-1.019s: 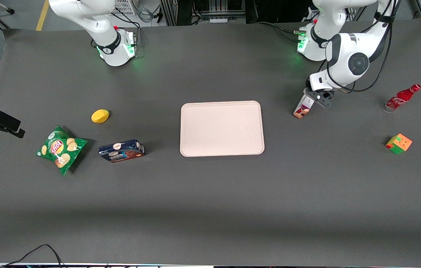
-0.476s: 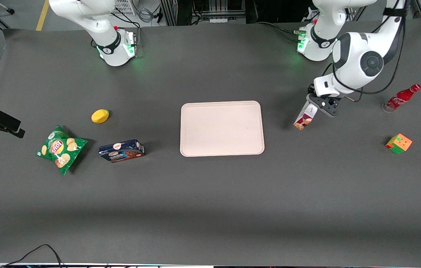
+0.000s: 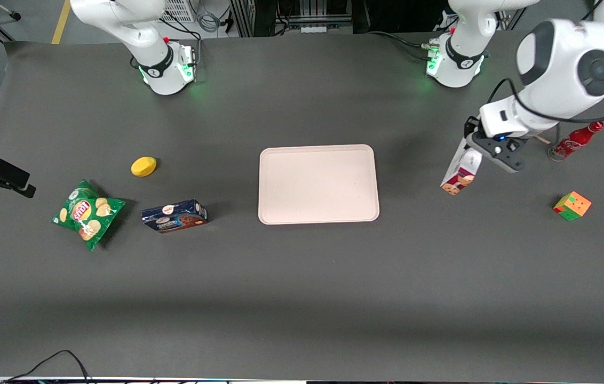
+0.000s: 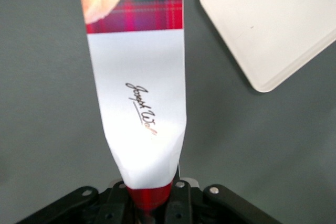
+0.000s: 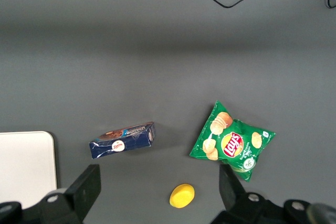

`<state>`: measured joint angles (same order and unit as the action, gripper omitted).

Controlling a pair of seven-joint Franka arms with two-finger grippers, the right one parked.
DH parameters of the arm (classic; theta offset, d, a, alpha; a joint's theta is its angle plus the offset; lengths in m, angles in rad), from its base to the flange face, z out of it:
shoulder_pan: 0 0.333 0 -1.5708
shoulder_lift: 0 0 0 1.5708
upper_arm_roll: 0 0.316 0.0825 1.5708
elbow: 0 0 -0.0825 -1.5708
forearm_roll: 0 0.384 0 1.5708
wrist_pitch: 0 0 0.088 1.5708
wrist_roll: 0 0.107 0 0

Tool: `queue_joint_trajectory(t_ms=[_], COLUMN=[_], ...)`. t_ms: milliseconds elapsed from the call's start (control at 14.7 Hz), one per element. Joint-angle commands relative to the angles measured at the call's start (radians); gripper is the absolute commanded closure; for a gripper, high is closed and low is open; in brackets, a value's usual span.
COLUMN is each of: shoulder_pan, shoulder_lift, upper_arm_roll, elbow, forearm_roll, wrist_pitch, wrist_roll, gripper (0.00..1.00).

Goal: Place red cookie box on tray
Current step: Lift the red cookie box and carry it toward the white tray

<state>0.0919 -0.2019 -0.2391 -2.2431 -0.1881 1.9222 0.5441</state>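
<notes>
The gripper [image 3: 481, 151] was clamped on one end of the red box [image 3: 459, 173], which hung tilted above the table at the tray's [image 3: 318, 183] three o'clock, seemingly lifted for carrying there.

Count on the table: two cookie boxes, one red cookie box [image 3: 461, 172] held shut in the gripper [image 3: 481, 151] above the table toward the working arm's end, and one dark blue cookie box [image 3: 174, 215]. One tray [image 3: 318, 184], one chip bag [image 3: 87, 213], one yellow lemon-like object [image 3: 143, 166]. One red soda bottle [image 3: 575, 140] and one puzzle cube [image 3: 572, 206].
</notes>
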Motion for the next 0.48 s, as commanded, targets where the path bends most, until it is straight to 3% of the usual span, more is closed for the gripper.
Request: queue_joint_trajectory(t_ms=[0,272,408], shoulder_pan=[0.011,0.011,0.002], shoulder_lift=[0.005,0.016,0.03], upper_arm_roll=[-0.006,-0.012,-0.06], elbow=[0.207,0.266,0.293], forearm_roll=[0.033,0.044,0.045], wrist_pitch=[-0.207,-0.247,-0.25], wrist_roll=[-0.058,-0.149,-0.278], gripper=[1.0,1.0,1.0])
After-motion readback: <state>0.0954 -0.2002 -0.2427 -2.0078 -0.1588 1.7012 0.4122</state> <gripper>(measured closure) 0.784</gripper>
